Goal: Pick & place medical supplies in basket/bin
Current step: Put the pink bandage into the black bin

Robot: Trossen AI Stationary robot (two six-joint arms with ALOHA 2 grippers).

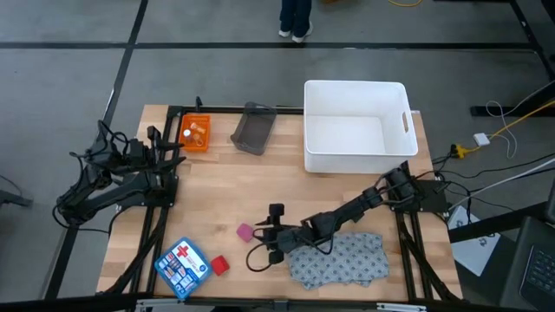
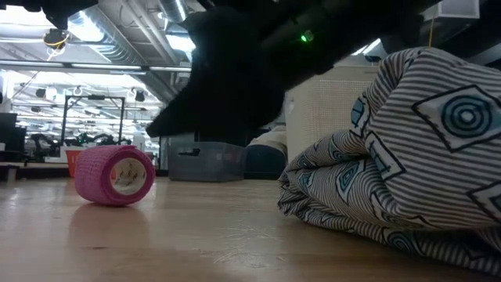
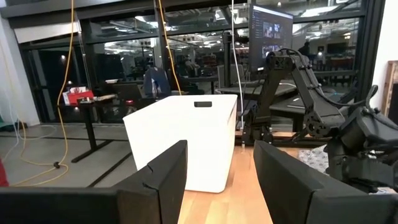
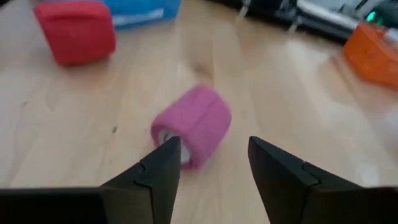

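The pink roll [image 4: 191, 124] lies on its side on the wood, also seen in the high view [image 1: 245, 231] and the low view [image 2: 115, 175]. My right gripper [image 4: 214, 158] is open and hovers just right of it [image 1: 265, 241], its arm reaching over the grey patterned cloth [image 1: 338, 257]. The red roll [image 1: 219, 265] lies near the front edge. An orange tray with vials [image 1: 195, 133] stands at the far left. My left gripper [image 3: 217, 180] is open and waits at the left edge [image 1: 160, 173]. My right gripper comes at the pink roll slanting down from the table's right. One fingertip [image 4: 169, 152] overlaps the roll's near end [image 4: 177, 140] in the wrist view. I cannot tell whether it touches. The roll rests on the table.
A white bin [image 1: 355, 126] stands at the far right of the table, a dark grey container [image 1: 254, 128] to its left. A blue first-aid box [image 1: 183, 267] lies by the red roll. Bare wood spreads across the table's middle.
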